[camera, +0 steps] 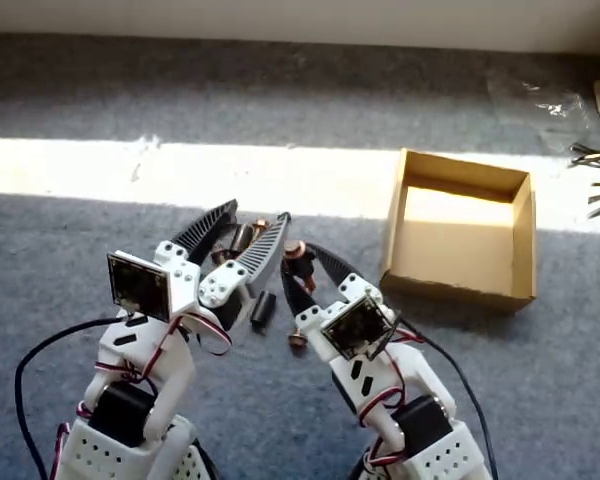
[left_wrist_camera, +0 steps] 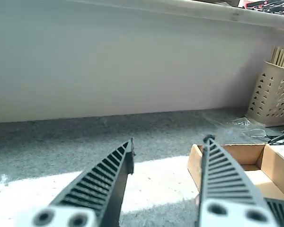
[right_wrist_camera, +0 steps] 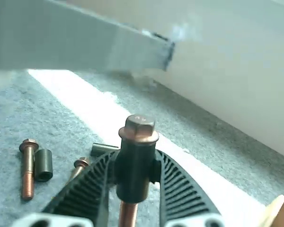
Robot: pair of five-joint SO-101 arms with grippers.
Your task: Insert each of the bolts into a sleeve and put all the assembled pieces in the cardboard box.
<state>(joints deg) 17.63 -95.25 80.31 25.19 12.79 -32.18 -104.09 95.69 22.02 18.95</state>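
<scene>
My right gripper is shut on a dark sleeve with a copper bolt pushed through it, head up, held above the carpet. My left gripper is open and raised just left of it, holding nothing. Under and between the left fingers lie a loose sleeve and a bolt. Another sleeve and a bolt lie between the two arms. The right wrist view has more loose parts on the carpet: a bolt, a sleeve, a second sleeve and a second bolt. The cardboard box stands open to the right.
Grey carpet with a bright sunlit strip runs across the middle. A perforated beige utensil holder and dark tools sit at the far right behind the box. A wall closes off the far side. Cables trail from both arm bases.
</scene>
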